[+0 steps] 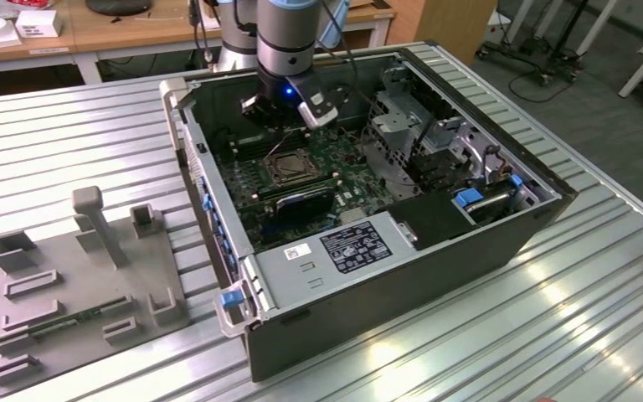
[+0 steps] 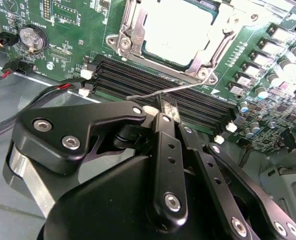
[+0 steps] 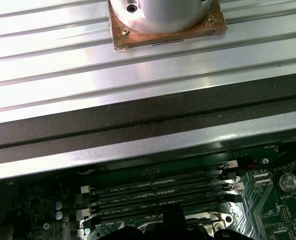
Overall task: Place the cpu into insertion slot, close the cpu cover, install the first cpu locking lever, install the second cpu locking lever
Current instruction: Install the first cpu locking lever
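Note:
In the second wrist view the pale cpu (image 2: pixel 175 27) lies in the insertion slot (image 1: pixel 288 165), with the silvery cpu cover (image 2: pixel 131 30) down around it. A thin wire locking lever (image 2: pixel 188 88) sticks out from the socket's corner over the black memory slots (image 2: pixel 138 80). My gripper (image 2: pixel 167 106) is shut, and its tips sit right at the lever's free part; I cannot tell whether they pinch it. In the exterior view the gripper (image 1: pixel 285 113) hangs inside the open computer case, just behind the socket.
The case's metal walls (image 1: pixel 193 142) and drive cage (image 1: pixel 400 126) close in around the board. A coin battery (image 2: pixel 32 38) and red-black cables (image 2: pixel 48 92) lie beside the memory slots. A grey fixture plate (image 1: pixel 76 285) stands on the slatted table at the exterior view's left.

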